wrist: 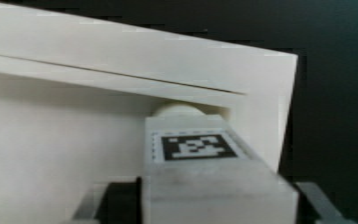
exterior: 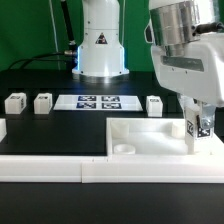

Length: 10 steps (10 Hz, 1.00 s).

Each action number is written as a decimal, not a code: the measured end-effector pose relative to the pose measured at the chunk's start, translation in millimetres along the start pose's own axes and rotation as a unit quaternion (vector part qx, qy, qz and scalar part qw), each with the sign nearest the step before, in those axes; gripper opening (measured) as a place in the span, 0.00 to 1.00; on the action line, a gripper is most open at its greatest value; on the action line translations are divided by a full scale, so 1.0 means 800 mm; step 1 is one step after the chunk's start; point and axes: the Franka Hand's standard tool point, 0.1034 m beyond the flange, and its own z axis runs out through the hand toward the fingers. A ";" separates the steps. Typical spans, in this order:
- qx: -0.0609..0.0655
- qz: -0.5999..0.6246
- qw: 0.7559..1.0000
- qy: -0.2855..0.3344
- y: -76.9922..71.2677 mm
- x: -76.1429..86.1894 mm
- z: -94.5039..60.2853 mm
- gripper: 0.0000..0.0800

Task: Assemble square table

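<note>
Seating a leg (wrist: 194, 140) upright in a corner socket of the tabletop (exterior: 140, 132), just beside the border wall (exterior: 50, 168) at the work table's (exterior: 40, 130) edge. Held by the gripper (exterior: 200, 126), fingers (wrist: 126, 200) half-spread and pinching its sides. Next, likely: twisting it home, kept plumb. Hidden: the socket's inside and the leg's foot. Blurred: spare legs (exterior: 42, 101) behind.

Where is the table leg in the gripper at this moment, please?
At the exterior view's right, the leg stands upright in the gripper over the square tabletop's right end.
</note>
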 end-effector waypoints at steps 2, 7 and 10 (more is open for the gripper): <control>0.002 -0.153 0.988 -0.003 -0.006 -0.005 -0.003 0.62; -0.002 -0.348 0.938 -0.004 -0.005 -0.004 -0.003 0.81; -0.041 -0.507 0.861 -0.003 -0.008 -0.005 -0.002 0.81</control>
